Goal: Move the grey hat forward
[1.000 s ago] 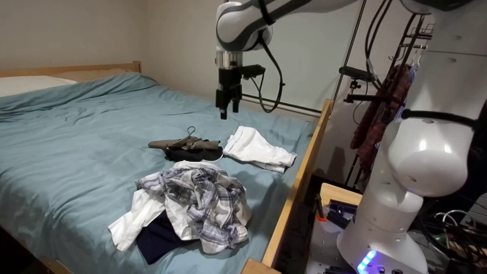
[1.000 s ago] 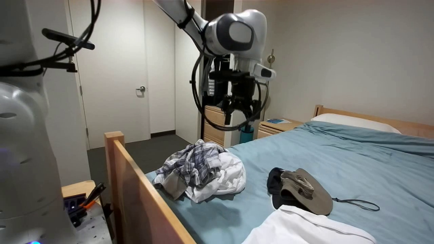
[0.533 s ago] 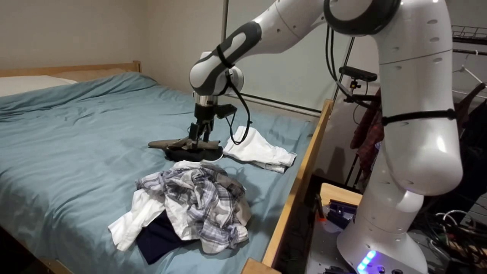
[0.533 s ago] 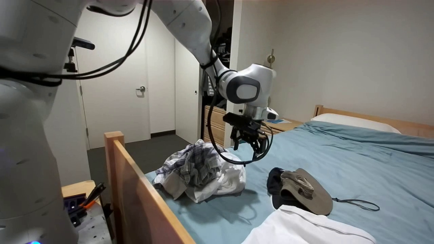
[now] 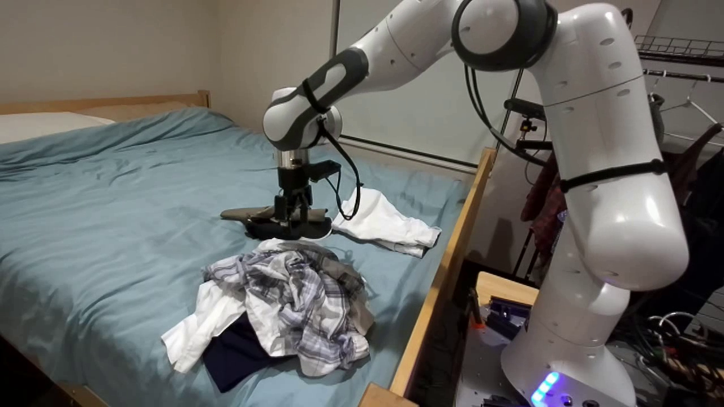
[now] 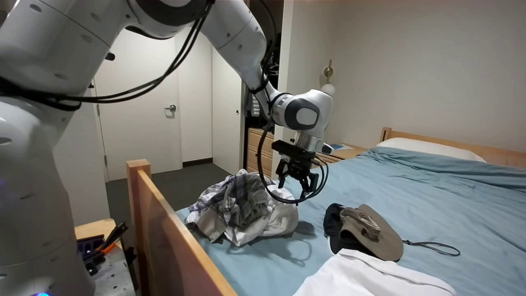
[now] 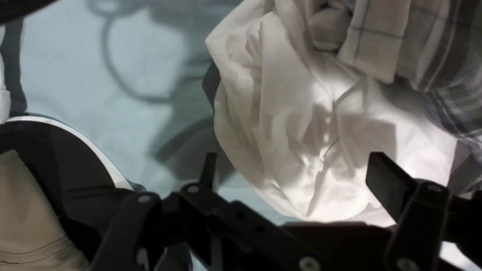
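One hat (image 6: pixel 372 233), grey-brown, soft, curved-brimmed (thin cord (image 6: pixel 415 243) looped beside it), resting on black cap (image 6: pixel 332 222); one plaid shirt (image 6: pixel 242 199), crumpled; end effector (image 7: pixel 293 165), fingers spread.

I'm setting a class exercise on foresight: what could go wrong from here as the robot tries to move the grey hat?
In the wrist view, the open gripper is over a white shirt, with the grey hat off to one side, so closing here might catch the shirt instead.
The hat lies partly on a black cap, which could be dragged along.
Its loose cord lies on the bed and might snag.
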`<state>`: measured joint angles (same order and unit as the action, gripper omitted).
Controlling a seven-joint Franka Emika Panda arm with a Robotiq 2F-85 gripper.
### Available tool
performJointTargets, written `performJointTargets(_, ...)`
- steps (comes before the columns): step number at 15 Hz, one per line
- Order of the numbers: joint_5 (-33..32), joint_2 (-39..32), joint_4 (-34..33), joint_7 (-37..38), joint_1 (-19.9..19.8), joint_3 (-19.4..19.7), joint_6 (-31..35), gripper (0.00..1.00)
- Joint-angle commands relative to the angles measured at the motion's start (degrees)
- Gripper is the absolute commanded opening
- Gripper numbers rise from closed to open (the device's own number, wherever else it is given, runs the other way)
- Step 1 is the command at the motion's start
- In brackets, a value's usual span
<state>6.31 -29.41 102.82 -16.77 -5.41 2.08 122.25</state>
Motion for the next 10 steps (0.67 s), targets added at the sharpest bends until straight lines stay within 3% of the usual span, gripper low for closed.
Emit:
performJointTargets(1,-0.57,-0.02,-0.69,1.14,-0.87,-0.87,-0.14,1.0)
performJointTargets(7,-2.41,4.3,0.66,5.84,-2.28,3.07,-1.1,1.0)
performJointTargets(10,-7.26,4.63,-2.27,10.92,-2.46,6.99,-6.25,1.0)
